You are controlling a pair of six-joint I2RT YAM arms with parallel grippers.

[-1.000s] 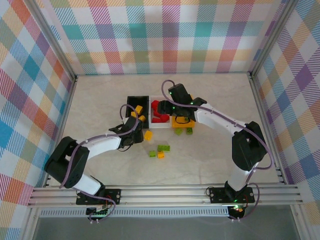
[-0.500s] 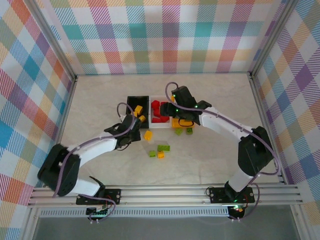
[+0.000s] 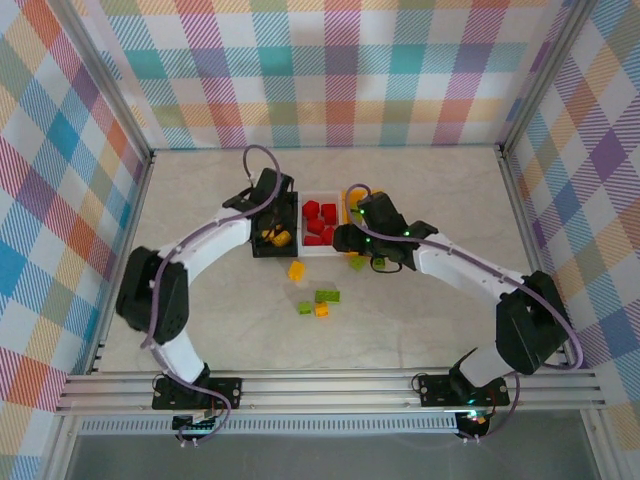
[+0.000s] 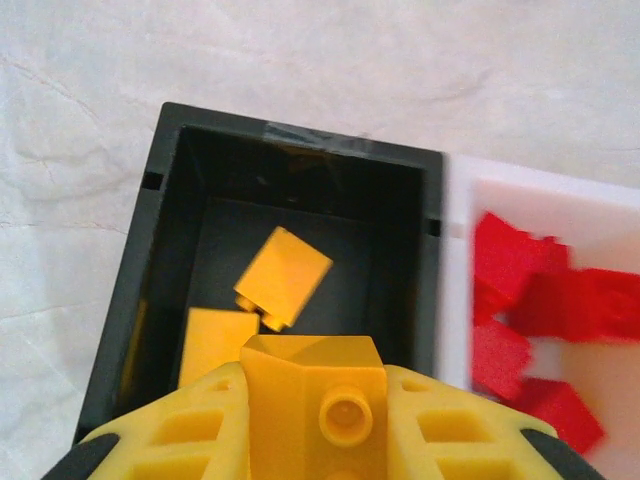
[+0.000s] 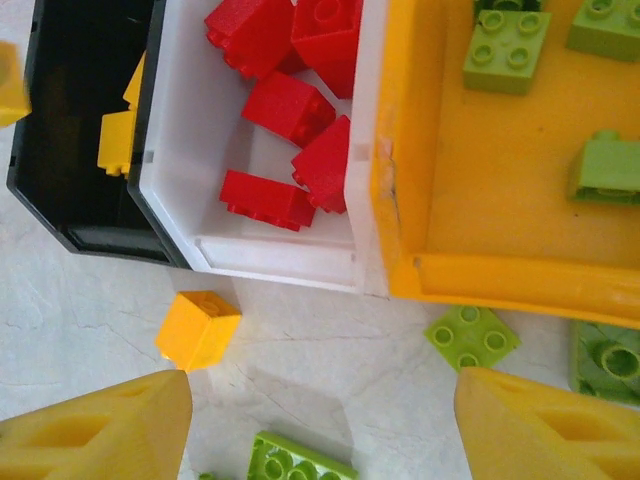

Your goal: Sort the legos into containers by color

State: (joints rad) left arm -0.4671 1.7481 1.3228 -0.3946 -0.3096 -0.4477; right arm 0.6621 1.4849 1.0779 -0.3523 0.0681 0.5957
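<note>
No readable text, labels or numbers appear anywhere.

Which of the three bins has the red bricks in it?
The white middle bin; the black one beside it holds yellow bricks, the orange-yellow one green bricks.

Bright even light, faint shadows; red legos point(image 4: 530, 290) look blurred in left-wrist view.

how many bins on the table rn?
3, in a row: black bin on the left holding yellow bricks, white bin in the middle holding red bricks, orange bin on the right holding green bricks. None looks hidden.
</note>
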